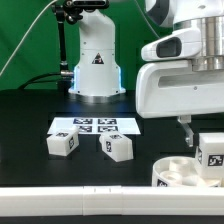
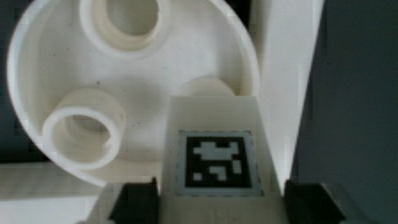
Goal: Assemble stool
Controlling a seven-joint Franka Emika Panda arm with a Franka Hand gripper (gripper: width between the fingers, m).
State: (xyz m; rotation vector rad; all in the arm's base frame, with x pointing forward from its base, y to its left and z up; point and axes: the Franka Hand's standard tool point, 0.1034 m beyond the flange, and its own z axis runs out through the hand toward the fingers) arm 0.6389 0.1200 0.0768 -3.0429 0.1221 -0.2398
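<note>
The round white seat [image 1: 178, 172] lies on the black table at the exterior view's lower right, its sockets facing up. In the wrist view the seat [image 2: 151, 85] takes up the upper left of the frame, with one round socket [image 2: 80, 135] close to the held part. My gripper [image 1: 204, 142] is shut on a blocky white leg [image 1: 211, 153] with a square tag and holds it just over the seat's edge. In the wrist view the leg [image 2: 217, 150] sits between my dark fingers [image 2: 135, 202], tag toward the camera. Two more legs [image 1: 63, 143] [image 1: 117, 147] lie loose on the table.
The marker board [image 1: 95, 126] lies flat behind the two loose legs. The robot's white base [image 1: 97, 60] stands at the back. A long white bar [image 1: 90, 205] runs along the front edge of the table.
</note>
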